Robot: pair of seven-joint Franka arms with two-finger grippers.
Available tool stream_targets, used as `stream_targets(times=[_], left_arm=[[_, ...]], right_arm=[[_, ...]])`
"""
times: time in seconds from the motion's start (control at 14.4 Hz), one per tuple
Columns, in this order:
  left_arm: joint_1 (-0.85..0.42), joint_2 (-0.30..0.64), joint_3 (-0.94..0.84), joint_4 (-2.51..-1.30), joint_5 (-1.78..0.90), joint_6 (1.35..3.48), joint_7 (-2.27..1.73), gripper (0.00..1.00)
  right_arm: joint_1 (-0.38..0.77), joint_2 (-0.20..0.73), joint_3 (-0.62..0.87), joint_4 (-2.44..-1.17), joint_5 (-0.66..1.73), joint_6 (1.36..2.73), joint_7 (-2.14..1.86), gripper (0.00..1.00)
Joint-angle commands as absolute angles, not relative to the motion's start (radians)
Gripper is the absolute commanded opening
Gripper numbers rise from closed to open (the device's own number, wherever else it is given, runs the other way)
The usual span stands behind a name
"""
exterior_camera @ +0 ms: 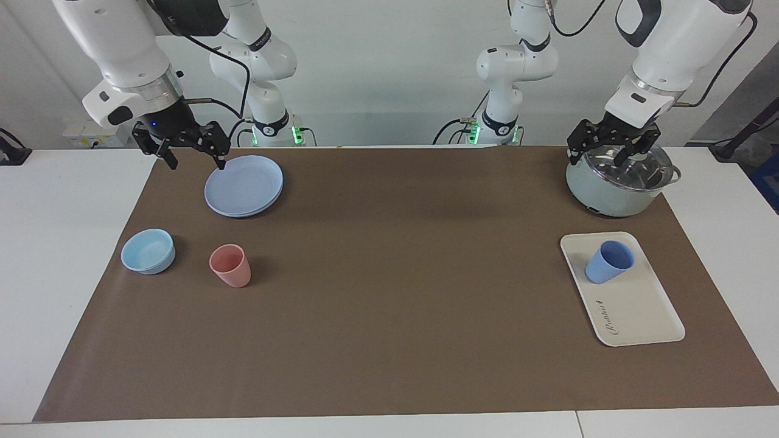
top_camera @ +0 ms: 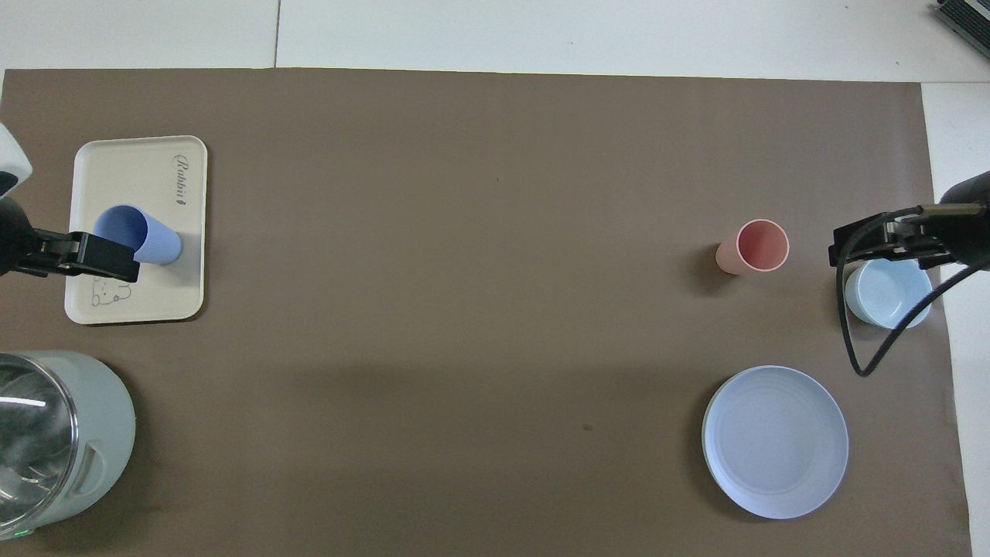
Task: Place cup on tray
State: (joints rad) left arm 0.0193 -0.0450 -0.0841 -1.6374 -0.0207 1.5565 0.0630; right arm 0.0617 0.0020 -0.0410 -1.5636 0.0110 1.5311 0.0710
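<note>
In the facing view your left tool (exterior_camera: 613, 146) hangs open and empty high over the tray; the cup (exterior_camera: 608, 261) stands upright on the tray (exterior_camera: 639, 310), below the tool, so the placing looks done. The right tool (exterior_camera: 192, 151), open and empty, waits high up by the bowl and pink cup. From overhead, the left tool (top_camera: 97, 255) overlaps the cup (top_camera: 147, 236) only by height; the cup sits at the tray's (top_camera: 124, 166) middle.

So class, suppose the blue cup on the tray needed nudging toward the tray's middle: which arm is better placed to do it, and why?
Left. The left gripper hangs open over the tray, at the same end of the table as the cup. The right gripper waits open by the bowl and pink cup at the other end.
</note>
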Motion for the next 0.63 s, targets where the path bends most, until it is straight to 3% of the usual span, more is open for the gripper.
stream_targets(times=[0.0, 0.56], left_arm=[[0.025, -0.06, -0.081, -1.657, -0.034, 1.568, 0.071, 1.0], [0.025, -0.063, -0.081, -1.666, -0.034, 1.568, 0.069, 1.0]], right_arm=[[0.052, 0.005, -0.038, -1.557, 0.006, 1.517, 0.049, 1.0], [-0.008, -0.015, 0.023, -1.56, 0.003, 1.516, 0.043, 1.0]])
